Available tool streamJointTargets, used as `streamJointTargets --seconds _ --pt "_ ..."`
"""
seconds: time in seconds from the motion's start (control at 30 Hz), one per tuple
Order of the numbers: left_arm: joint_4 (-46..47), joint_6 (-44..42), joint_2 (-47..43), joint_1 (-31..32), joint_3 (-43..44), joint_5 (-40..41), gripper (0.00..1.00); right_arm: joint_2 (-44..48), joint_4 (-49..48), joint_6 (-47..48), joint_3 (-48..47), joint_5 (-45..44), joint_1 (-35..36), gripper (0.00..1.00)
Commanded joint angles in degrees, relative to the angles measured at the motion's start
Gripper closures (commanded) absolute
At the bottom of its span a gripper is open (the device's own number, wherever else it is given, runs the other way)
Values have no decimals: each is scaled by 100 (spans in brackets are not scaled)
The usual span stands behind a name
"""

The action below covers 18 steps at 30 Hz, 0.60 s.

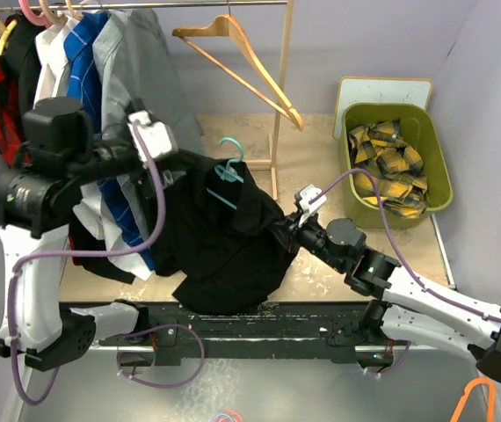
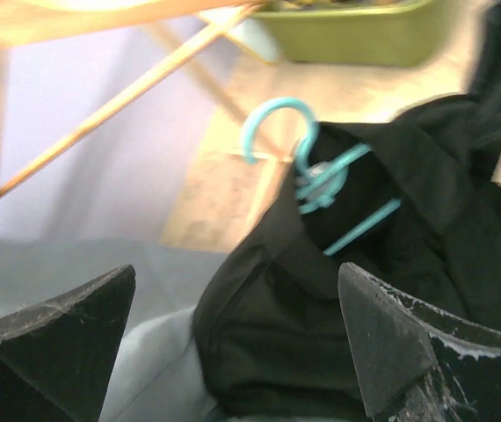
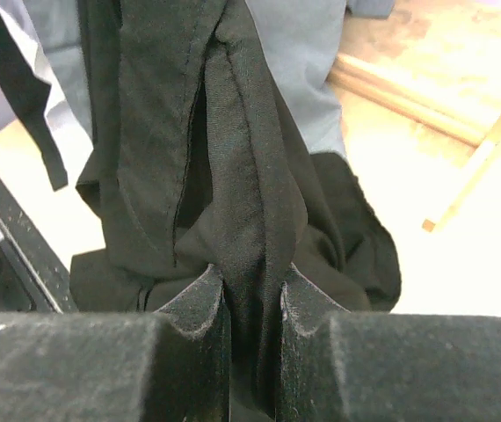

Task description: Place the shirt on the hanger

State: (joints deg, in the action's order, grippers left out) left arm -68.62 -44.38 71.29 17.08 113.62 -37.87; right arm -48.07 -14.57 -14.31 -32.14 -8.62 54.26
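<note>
The black shirt (image 1: 224, 242) hangs bunched in mid-air over the table's front, with the teal hanger (image 1: 228, 171) in its neck opening and the hook sticking up. My left gripper (image 1: 183, 165) is at the shirt's upper left. In the left wrist view it (image 2: 237, 343) is open, jaws wide apart, with the shirt's shoulder (image 2: 277, 334) between them and the hanger (image 2: 349, 230) beyond. My right gripper (image 1: 287, 230) is at the shirt's right edge. In the right wrist view it (image 3: 252, 299) is shut on a fold of the shirt (image 3: 233, 158).
A rack at the back left holds a grey shirt (image 1: 141, 70) and several other garments. A wooden hanger (image 1: 250, 61) hangs by the rack's wooden post (image 1: 277, 105). A green bin (image 1: 435, 141) with a yellow-and-black plaid garment (image 1: 391, 163) stands at right.
</note>
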Motion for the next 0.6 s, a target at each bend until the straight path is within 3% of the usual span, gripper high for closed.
streamJointTargets --seconds 0.0,0.07,0.13,0.57 --pt "1649 2425 20 -312 550 2188 0 -53 635 236 -1144 -698 -21 100" --pt "2405 3506 38 -371 537 3943 0 8 921 388 -1340 -675 -21 100" --pt "2636 3675 15 -380 520 4693 0 198 1035 467 -1362 -624 -21 100" --pt "3495 3655 -264 -809 -922 5594 0 1308 2370 581 -2208 -1253 -21 100"
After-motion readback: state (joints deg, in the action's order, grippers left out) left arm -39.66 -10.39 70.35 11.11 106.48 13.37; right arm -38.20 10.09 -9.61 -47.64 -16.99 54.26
